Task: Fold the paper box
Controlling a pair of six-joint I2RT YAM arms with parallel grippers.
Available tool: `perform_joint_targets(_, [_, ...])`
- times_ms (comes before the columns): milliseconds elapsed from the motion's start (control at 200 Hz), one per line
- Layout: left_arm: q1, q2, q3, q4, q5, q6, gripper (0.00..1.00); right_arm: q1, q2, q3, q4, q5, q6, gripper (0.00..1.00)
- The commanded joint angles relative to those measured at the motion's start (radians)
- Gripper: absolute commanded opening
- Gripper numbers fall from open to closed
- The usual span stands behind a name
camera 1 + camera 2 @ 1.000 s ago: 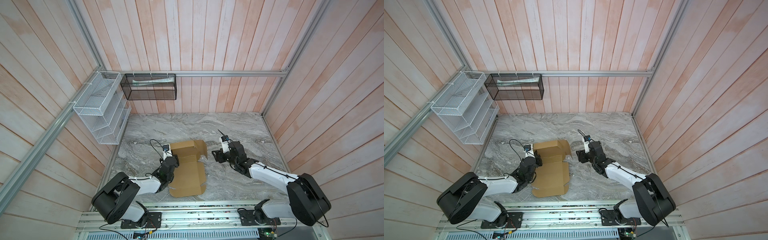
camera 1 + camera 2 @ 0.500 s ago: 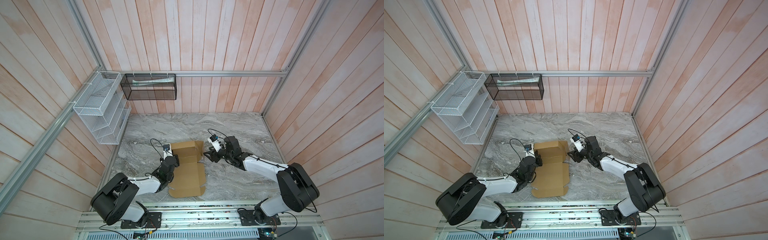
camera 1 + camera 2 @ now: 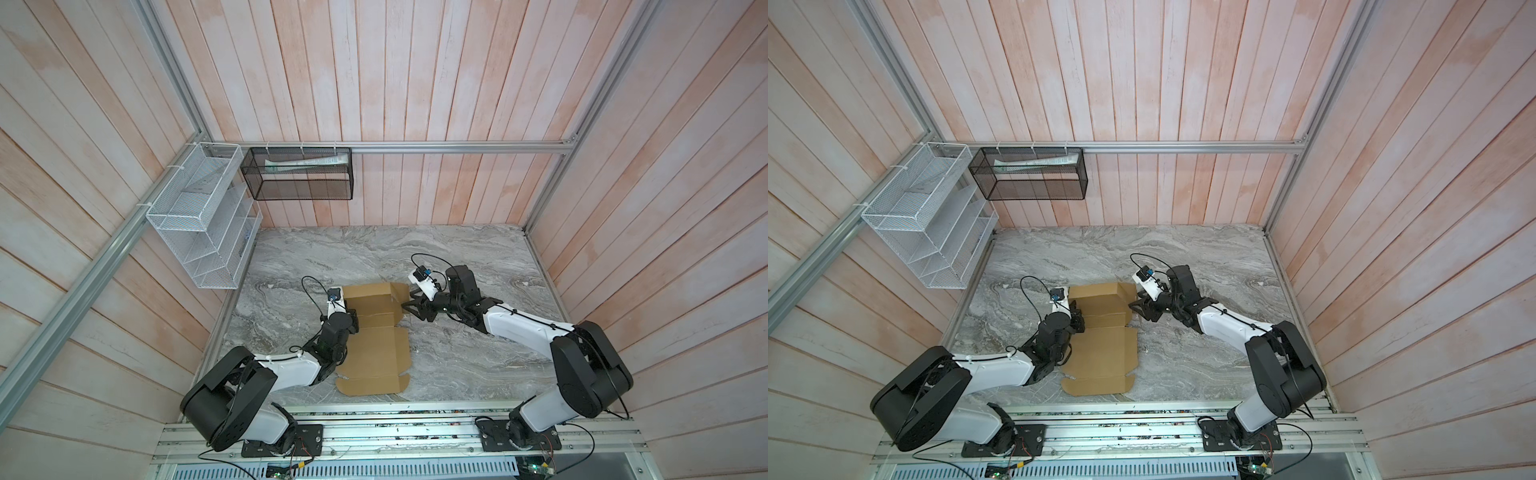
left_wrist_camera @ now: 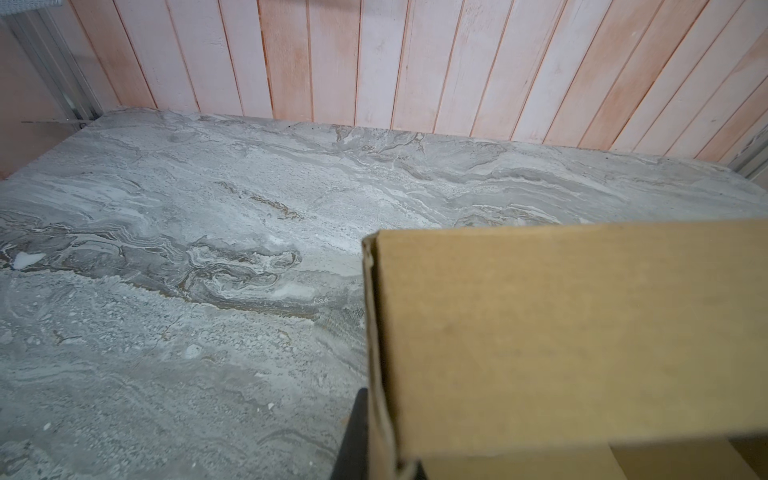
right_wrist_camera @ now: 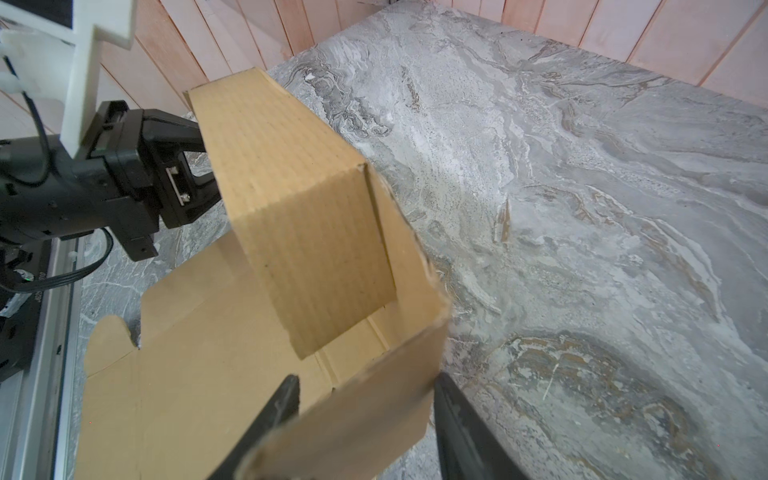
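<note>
While I steady the paper box [image 3: 374,345], left gripper [image 5: 205,166]: pinching wall [image 5: 299,208].
Right gripper [image 5: 365,379]: spread astride lower-frame flap [image 5: 353,419] for folding.

- Place: robot test cell of the laboratory sort, boxed in on three sides.
- Walls [image 3: 395,83]: pale pink-washed planks, beyond and to either side of the left pincer [image 3: 353,318] and right pincer [image 3: 409,308].
- Frame [image 3: 457,146]: bare aluminium profile, high beyond both pincers.
- Surface [image 3: 457,257]: grey marble-pattern slab under the pincers.
- Storage: white wire rack [image 3: 199,216] and black mesh basket [image 3: 299,178], tied to the frame beyond the left pincer.
- Base rail [image 3: 395,432]: slotted aluminium behind the pincers, with arm mounts bolted on and loose wiring.
</note>
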Motion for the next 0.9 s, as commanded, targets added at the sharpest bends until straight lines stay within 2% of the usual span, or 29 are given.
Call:
perform_joint_targets(0, [0.003,0.011,0.030,0.014,0.027,0.018,0.00,0.000,0.022,0.031,-0.026,-0.050,-0.024,0.50])
perform_joint_targets(490, [0.033,0.010,0.033,-0.017,0.055,-0.008,0.00,-0.009,-0.134,-0.029,-0.093,-0.039,0.020,0.55])
perform_joint_targets(735, [0.039,-0.019,0.034,-0.041,0.059,0.002,0.00,-0.072,-0.217,-0.097,-0.045,-0.047,0.065,0.55])
perform_joint_targets(895, [0.040,-0.025,0.038,-0.055,0.067,0.010,0.00,-0.122,-0.250,-0.172,0.062,-0.066,0.122,0.56])
